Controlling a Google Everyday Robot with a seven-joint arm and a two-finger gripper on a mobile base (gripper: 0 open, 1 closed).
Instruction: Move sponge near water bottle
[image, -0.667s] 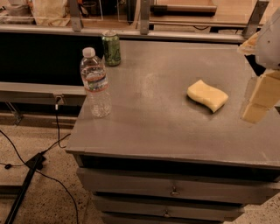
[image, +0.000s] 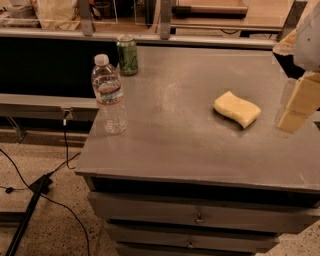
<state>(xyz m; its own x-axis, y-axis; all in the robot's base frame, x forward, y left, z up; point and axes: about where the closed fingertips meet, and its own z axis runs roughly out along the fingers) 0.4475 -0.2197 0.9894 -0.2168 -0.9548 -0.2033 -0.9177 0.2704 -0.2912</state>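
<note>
The sponge (image: 237, 109), a pale yellow foam block with wavy edges, lies flat on the right half of the grey table top (image: 175, 130). The water bottle (image: 108, 95), clear with a white cap and a red-and-blue label, stands upright near the table's left edge. My gripper (image: 294, 120) hangs at the right edge of the view, a little to the right of the sponge and above the table. It is not touching the sponge and holds nothing that I can see.
A green drink can (image: 127, 55) stands at the back left of the table, behind the bottle. A lower shelf and cables lie to the left on the floor. Drawers (image: 200, 217) are under the table's front edge.
</note>
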